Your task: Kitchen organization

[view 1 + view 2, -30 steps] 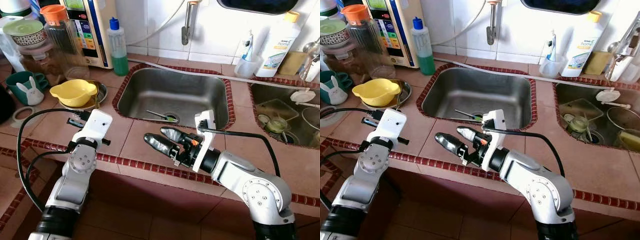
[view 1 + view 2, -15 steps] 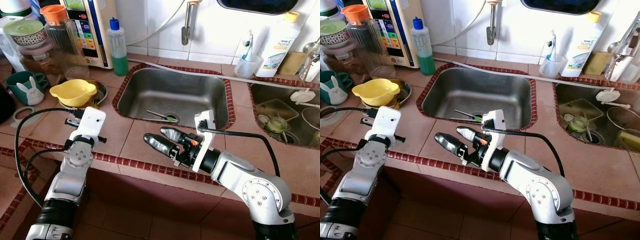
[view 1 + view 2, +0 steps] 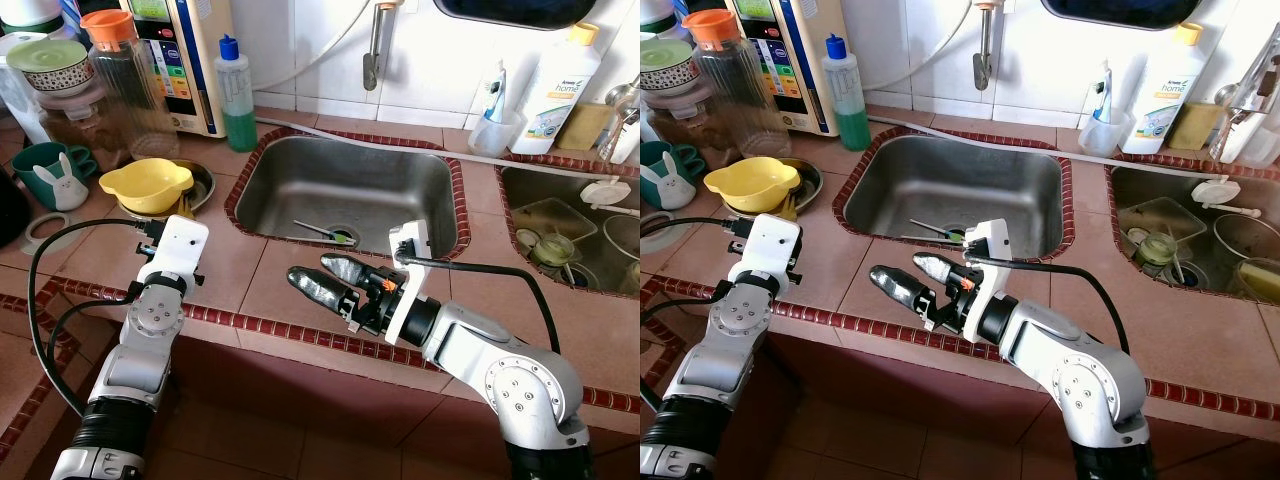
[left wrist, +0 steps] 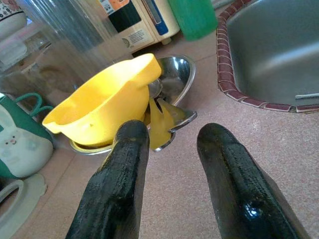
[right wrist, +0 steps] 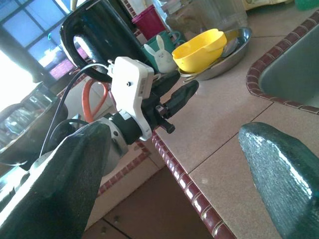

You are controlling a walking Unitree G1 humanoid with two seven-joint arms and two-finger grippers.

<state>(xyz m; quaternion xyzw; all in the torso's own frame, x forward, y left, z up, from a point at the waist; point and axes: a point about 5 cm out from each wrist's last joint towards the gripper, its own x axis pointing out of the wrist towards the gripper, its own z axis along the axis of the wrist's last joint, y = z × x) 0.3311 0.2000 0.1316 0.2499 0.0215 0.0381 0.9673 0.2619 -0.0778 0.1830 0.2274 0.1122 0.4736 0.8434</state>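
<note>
On the pink-tiled tabletop [image 3: 260, 290] with its dark red edge tiles, the left gripper [image 4: 172, 149] hovers low over the near-left part, its two black fingers [image 4: 119, 184] spread apart with nothing between them. They point toward the yellow bowl [image 3: 146, 183], which sits in a shallow steel dish [image 3: 203, 180] just beyond the fingertips, near but not touching. A yellow utensil [image 4: 158, 127] and a steel spoon handle [image 4: 180, 119] stick out over the dish's rim toward the gripper.

The right gripper [image 3: 322, 277] hangs above the near middle of the tabletop, just in front of the steel sink [image 3: 350, 190], pointing left toward the other arm. Its fingers [image 3: 312, 288] are also parted and empty.

In the sink basin a green-headed brush [image 3: 325, 232] lies by the drain. At the far left stand a green mug [image 3: 32, 165] with a white rabbit figure [image 3: 62, 188], a glass jar with an orange lid [image 3: 125, 85], a stack topped by a patterned bowl [image 3: 50, 65], and a water purifier [image 3: 185, 55]. A green dish-soap bottle with a blue cap [image 3: 237, 95] stands at the sink's far-left corner. To the far right are a clear cup holding a toothbrush [image 3: 496, 125] and a white detergent bottle with a yellow cap [image 3: 560, 85]. A second sink [image 3: 575, 235] on the right holds dishes.
</note>
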